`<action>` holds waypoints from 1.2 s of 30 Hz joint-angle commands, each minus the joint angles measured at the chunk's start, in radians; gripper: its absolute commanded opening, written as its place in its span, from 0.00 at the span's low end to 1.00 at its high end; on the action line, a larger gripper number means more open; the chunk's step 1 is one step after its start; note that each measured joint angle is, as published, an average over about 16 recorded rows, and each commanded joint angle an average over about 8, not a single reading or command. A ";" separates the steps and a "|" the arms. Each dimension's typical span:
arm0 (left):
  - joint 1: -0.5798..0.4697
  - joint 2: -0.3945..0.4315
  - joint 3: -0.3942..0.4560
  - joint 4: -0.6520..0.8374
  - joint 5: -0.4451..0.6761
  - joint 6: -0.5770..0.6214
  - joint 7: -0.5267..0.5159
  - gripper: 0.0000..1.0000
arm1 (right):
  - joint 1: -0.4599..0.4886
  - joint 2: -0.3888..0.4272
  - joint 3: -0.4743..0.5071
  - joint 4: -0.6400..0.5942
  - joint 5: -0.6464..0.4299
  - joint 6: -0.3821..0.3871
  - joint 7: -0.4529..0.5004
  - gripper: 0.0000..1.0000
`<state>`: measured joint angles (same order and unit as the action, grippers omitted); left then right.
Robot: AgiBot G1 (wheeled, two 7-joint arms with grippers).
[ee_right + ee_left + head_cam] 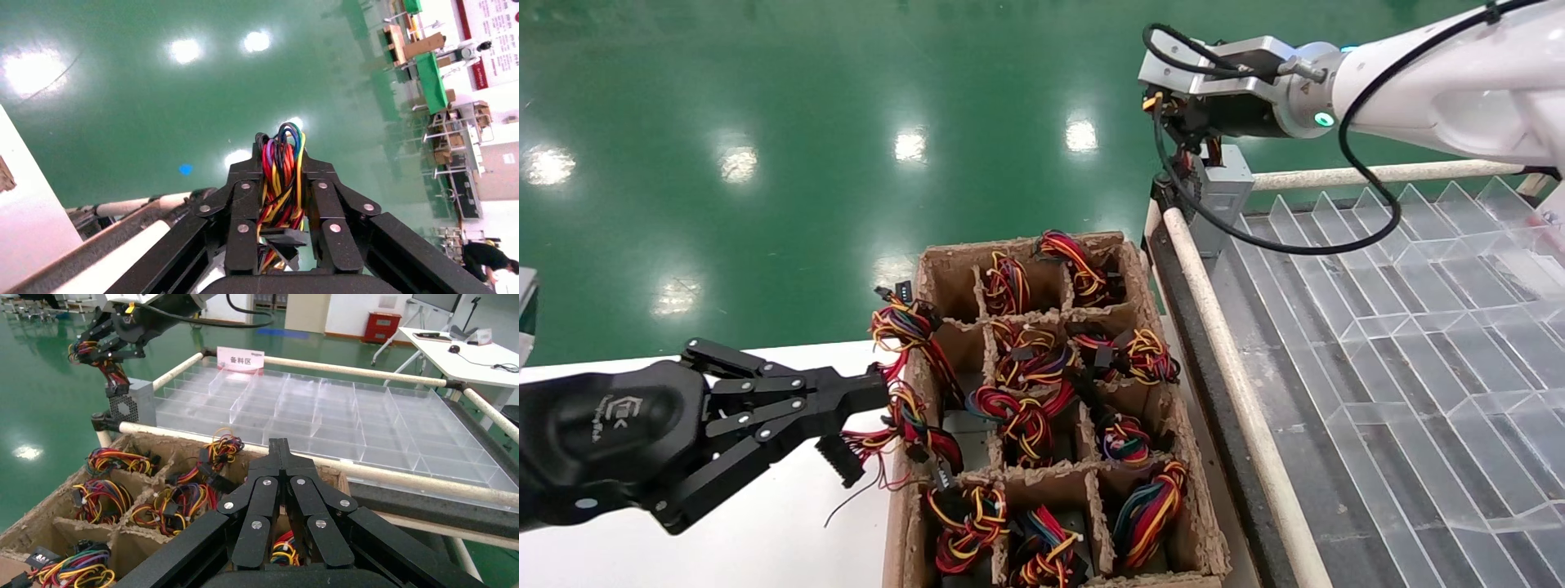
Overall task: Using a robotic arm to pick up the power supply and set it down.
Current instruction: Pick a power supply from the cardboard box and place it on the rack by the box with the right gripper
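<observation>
Right gripper up at the far corner of the clear tray rack, black linked fingers clamped on a bundle of red, yellow, orange and black wires. Power supply just under the gripper: small grey metal box, one perforated vent face visible in the left wrist view, sitting at the rack's corner against the white tube rail; whether resting on the rack or hanging clear cannot be told. Glossy white tube forearm with looping black cable, silver wrist with green light.

Left gripper over the white desk, just beside the near-left wall of the cardboard crate. In the head view jaws shut, ribbed pad visible on the lower finger, loose wires from the crate edge lying at the upper fingertip; not clear whether any are pinched. In the left wrist view fingertips appear close together.

Crate of rough brown moulded-pulp cardboard, ragged edges, split by dividers into compartments; most holding a coiled wire bundle of mixed red, yellow, orange, blue and black, grey metal showing under some.

Rack of clear plastic partitions in slanted rows, framed by pale round tubes with black corner joints. Small pink-and-white sign at its far rail. Glossy green floor with lamp reflections beyond
</observation>
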<state>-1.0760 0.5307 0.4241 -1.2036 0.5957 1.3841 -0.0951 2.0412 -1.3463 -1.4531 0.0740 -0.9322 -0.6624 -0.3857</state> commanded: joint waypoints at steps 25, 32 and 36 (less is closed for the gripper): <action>0.000 0.000 0.000 0.000 0.000 0.000 0.000 0.00 | -0.018 -0.002 0.001 0.059 0.011 0.016 0.048 1.00; 0.000 0.000 0.000 0.000 0.000 0.000 0.000 0.00 | -0.016 0.017 0.029 0.082 0.034 -0.022 0.043 1.00; 0.000 0.000 0.000 0.000 0.000 0.000 0.000 0.00 | -0.059 0.049 0.080 0.135 0.041 -0.056 0.067 1.00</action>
<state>-1.0760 0.5307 0.4241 -1.2036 0.5957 1.3841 -0.0951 1.9720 -1.2892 -1.3604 0.2200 -0.8893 -0.7283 -0.3128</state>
